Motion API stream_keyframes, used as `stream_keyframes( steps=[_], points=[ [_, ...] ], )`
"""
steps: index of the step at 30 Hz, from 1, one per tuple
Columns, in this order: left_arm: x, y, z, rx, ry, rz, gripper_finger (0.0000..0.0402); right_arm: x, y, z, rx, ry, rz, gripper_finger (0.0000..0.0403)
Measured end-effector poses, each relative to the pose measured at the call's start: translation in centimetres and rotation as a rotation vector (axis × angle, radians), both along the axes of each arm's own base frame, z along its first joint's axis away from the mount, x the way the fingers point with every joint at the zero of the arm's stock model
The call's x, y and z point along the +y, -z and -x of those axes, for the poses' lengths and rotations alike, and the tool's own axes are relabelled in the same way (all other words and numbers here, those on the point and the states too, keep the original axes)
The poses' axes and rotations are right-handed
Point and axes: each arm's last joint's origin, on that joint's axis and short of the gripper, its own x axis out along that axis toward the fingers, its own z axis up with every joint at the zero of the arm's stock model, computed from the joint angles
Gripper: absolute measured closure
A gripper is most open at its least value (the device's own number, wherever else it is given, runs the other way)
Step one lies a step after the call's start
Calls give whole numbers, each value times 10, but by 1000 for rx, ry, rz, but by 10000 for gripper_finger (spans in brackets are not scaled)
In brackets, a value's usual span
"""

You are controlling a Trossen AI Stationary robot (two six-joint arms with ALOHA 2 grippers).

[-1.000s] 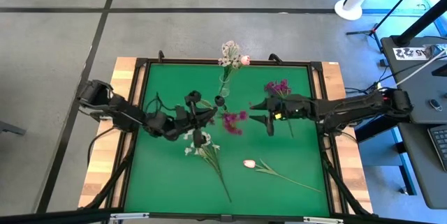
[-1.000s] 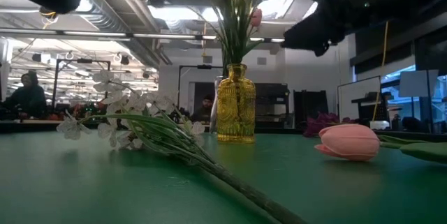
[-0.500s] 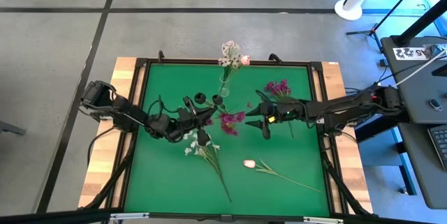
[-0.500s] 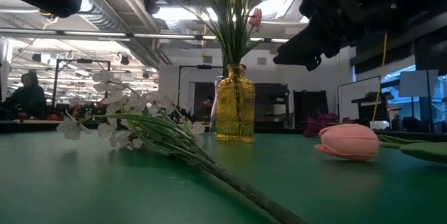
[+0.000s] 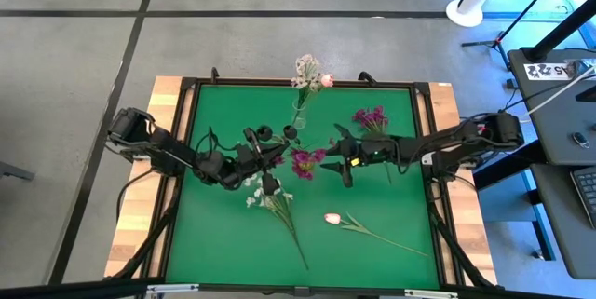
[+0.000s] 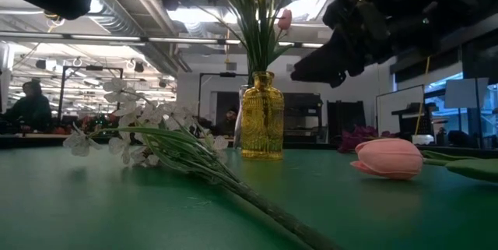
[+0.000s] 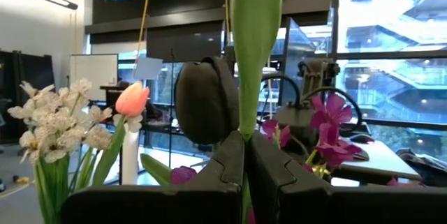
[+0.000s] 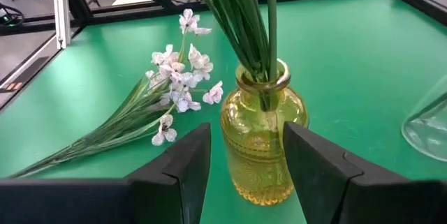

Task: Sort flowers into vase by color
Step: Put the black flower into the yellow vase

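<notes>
2 grippers are being held over mat centre. L gripper [image 5: 276, 156] is being kept clamped on a green stem [image 7: 253, 49], just beside amber vase [image 6: 262, 116] w/ magenta flowers in it. R gripper [image 8: 243, 155] is being held w/ fingers apart, pointing toward vase, not touching. White spray [image 5: 270, 199] & pink tulip [image 5: 332, 218] are being left lying on mat [image 5: 223, 234]; 2nd magenta cluster [image 5: 371, 116] lying near R arm.

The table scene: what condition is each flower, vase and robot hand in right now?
Yellow vase: upright, holding green stems.
White flower spray: lying flat on the mat.
Pink tulip: lying flat.
Magenta flower: standing in the vase.
Left gripper: clamped on a green stem.
Right gripper: fingers open, facing the vase.
</notes>
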Motion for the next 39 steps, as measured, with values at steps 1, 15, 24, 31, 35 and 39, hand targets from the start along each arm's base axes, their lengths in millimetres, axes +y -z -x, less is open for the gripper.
stream_keyframes(
  steps=[1,15,24,31,35,39],
  points=[
    [0,0,0,-1,5,-3,401,-1,1,-1,2,3,0,224],
    [2,10,-6,42,30,5,401,-5,2,-4,-39,12,-6,224],
    [5,24,-12,82,23,24,401,-4,2,-4,-37,-5,-12,224],
    [1,19,-16,68,30,26,401,-4,3,-4,-25,-3,-15,224],
    [-2,11,-26,105,21,-4,401,-4,5,-3,2,-3,-16,224],
    [-5,4,-39,170,21,-22,401,-4,7,-3,19,-3,-16,224]
  ],
)
